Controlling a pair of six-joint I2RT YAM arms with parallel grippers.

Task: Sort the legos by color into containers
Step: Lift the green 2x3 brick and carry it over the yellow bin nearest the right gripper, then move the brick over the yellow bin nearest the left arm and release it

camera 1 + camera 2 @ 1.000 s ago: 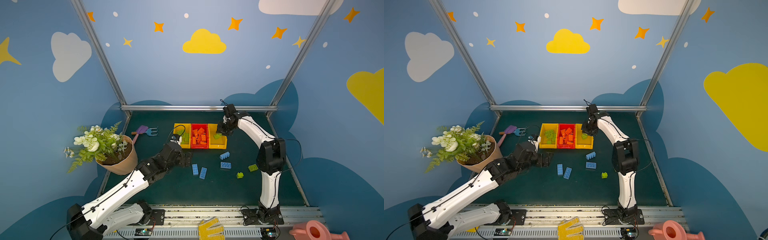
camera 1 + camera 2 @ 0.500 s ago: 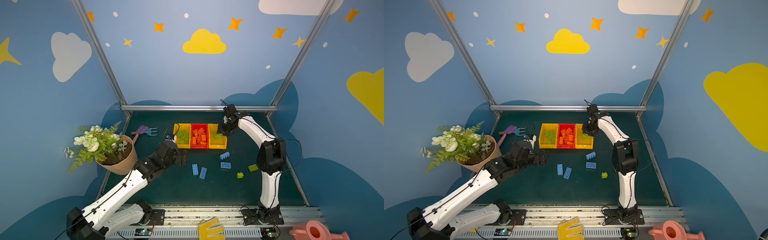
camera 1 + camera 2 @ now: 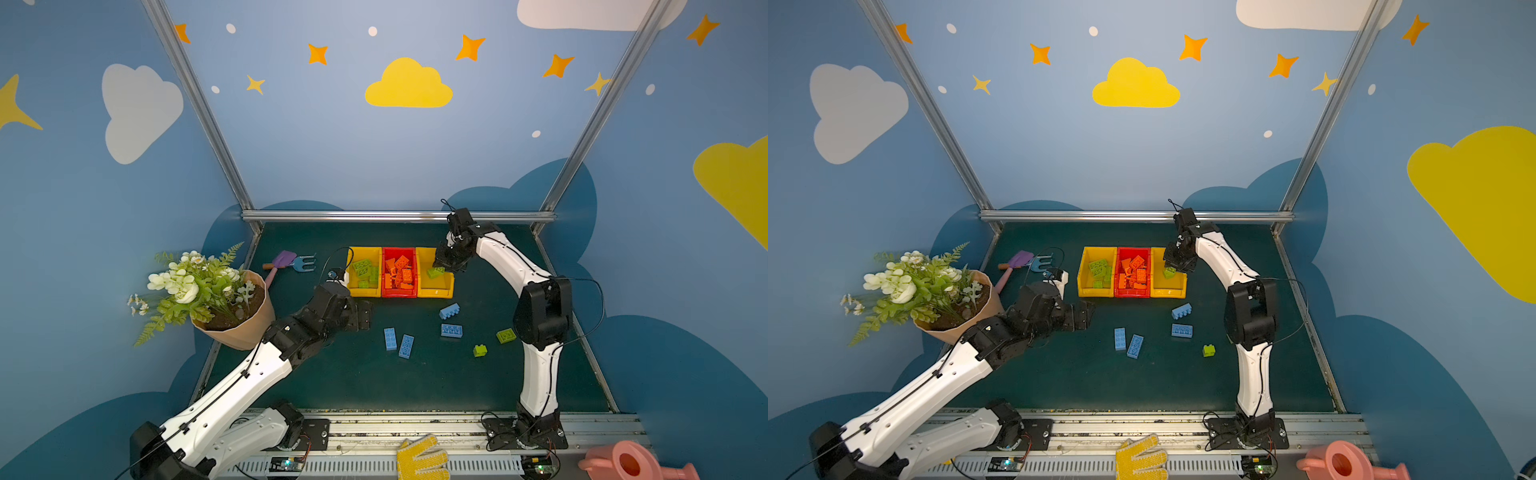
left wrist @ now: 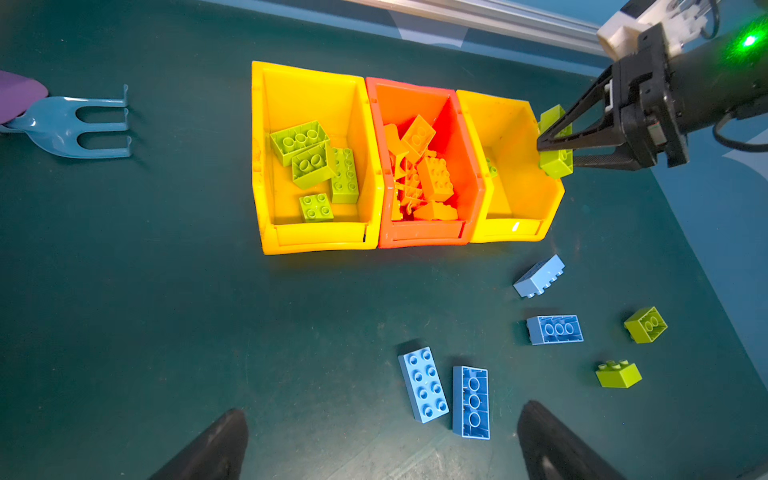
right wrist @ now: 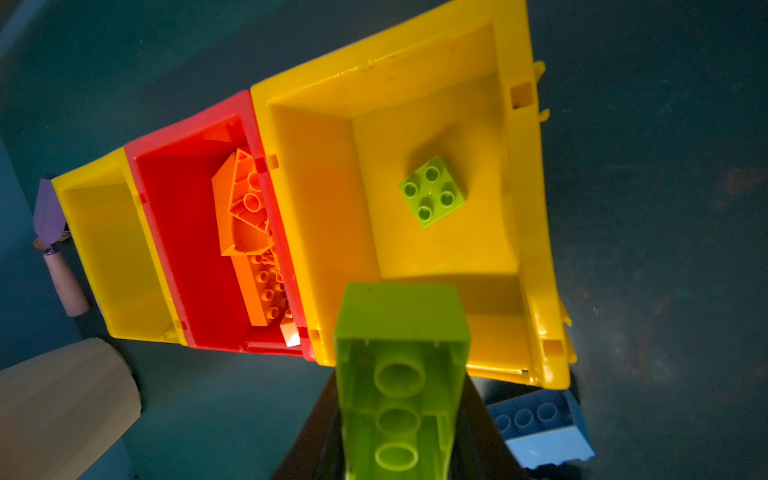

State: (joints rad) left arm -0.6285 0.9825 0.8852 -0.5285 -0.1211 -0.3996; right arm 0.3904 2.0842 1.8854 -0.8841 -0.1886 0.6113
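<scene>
Moved: left gripper (image 4: 384,440) backed slightly off bins (image 4: 424,237), jaws spread
Right gripper (image 4: 555,149): pinching green brick (image 5: 401,353) above nearest yellow bin (image 5: 534,232)
Advice: centre it, lower, then release

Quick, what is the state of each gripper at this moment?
Left gripper: open, holding nothing.
Right gripper: shut on a lime green lego.

A staged robot-lab booth: blue walls (image 3: 332,158) painted with clouds (image 3: 408,85) and stars (image 3: 470,47), aluminium frame (image 3: 399,215), green mat (image 3: 374,382), arms (image 3: 538,374) bolted to a near rail (image 3: 415,428).
</scene>
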